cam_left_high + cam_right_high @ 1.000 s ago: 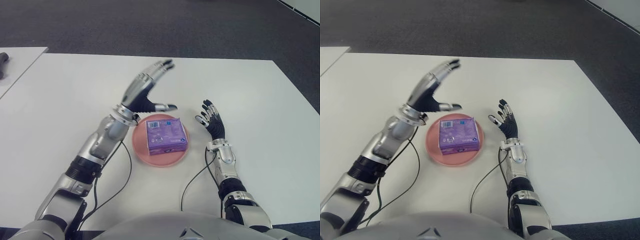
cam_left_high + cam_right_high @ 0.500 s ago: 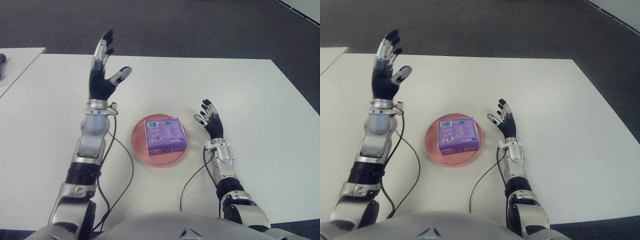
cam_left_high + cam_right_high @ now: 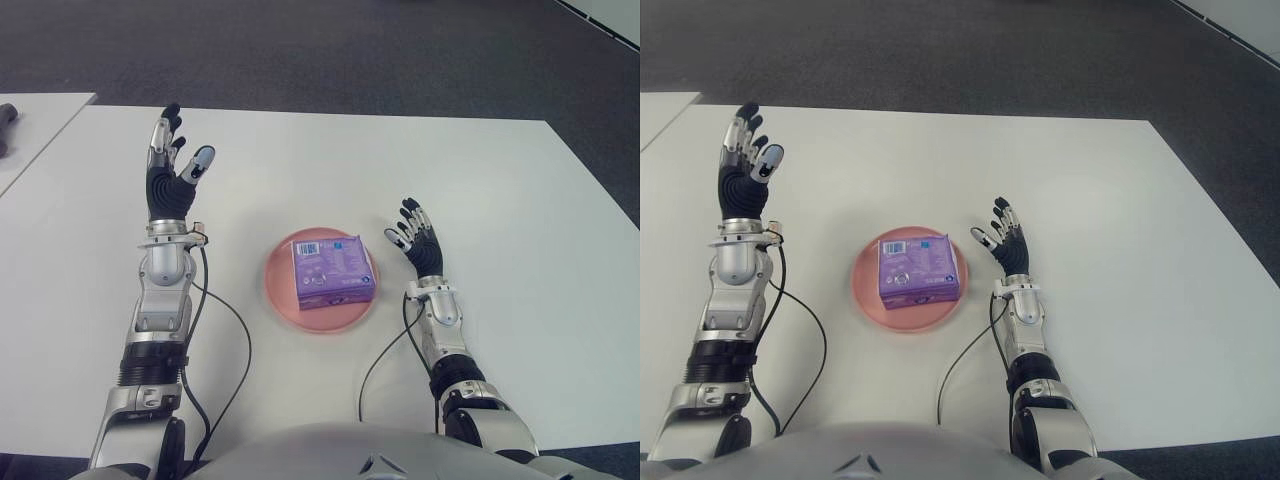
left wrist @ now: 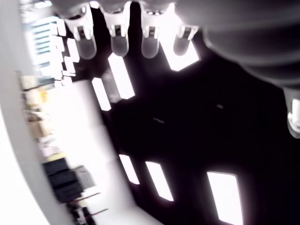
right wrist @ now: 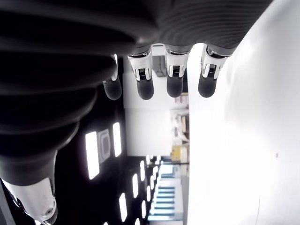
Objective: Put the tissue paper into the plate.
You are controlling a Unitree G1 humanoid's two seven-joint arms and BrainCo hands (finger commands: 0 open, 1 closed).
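Barcode label [image 3: 308,246] tops purple tissue paper [image 3: 331,270] on pink plate [image 3: 284,297].

Even overhead light, eye views sharp; wrist views harsh contrast w/ blur.

Eye views: white table [image 3: 480,180] bright and evenly lit, no glare; only faint soft shadows under the plate [image 3: 282,300] and forearms, floor beyond much darker. Left wrist view: dark ceiling w/ blown-out light panels [image 4: 121,75], strong motion smear, fingers [image 4: 119,46] close and out of focus. Right wrist view: table surface [image 5: 253,140] washed out to pure white, fingers [image 5: 174,84] fairly crisp, far room small and hazy.
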